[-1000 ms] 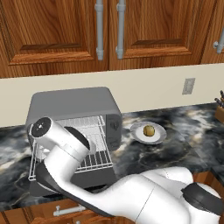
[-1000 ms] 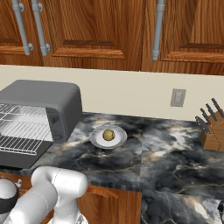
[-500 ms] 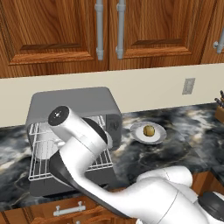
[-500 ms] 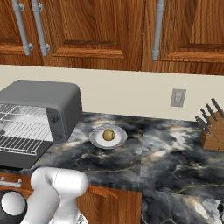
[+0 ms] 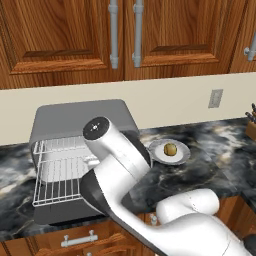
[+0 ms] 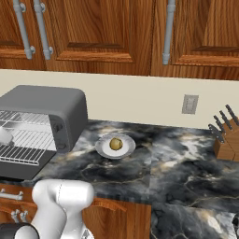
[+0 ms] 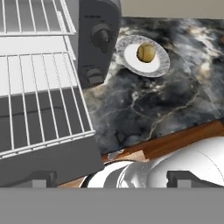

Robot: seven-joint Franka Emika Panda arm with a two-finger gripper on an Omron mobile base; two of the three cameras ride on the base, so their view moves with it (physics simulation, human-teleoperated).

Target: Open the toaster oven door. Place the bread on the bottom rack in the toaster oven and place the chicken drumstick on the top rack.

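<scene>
The grey toaster oven (image 5: pixel 80 117) stands on the counter at the left. Its door (image 5: pixel 60 212) hangs open and lies flat in front. Only the lower wire shelf is pulled out: the top rack (image 7: pixel 30 17) is inside the oven and the bottom rack (image 7: pixel 39 100) over the door (image 7: pixel 43 162). Nothing lies on either rack. The bread (image 5: pixel 170 149) sits on a small plate (image 5: pixel 182 156) right of the oven, also seen in the hand view as the bread (image 7: pixel 145 52). My gripper (image 7: pixel 113 179) is open and empty, hovering before the oven's front. The chicken drumstick is out of view.
The oven's knob panel (image 7: pixel 98 39) faces the front, on the side nearer the plate (image 6: pixel 103 148). A knife block (image 6: pixel 225 140) stands at the far right of the dark marble counter (image 6: pixel 177 158). A wall outlet (image 6: pixel 189 104) and wooden cabinets are behind. My own arm (image 5: pixel 117 165) crosses in front of the oven.
The arm's upper joint has swung to the right across the oven's front. The jaws have stayed open, and the bread and plate have not moved.
</scene>
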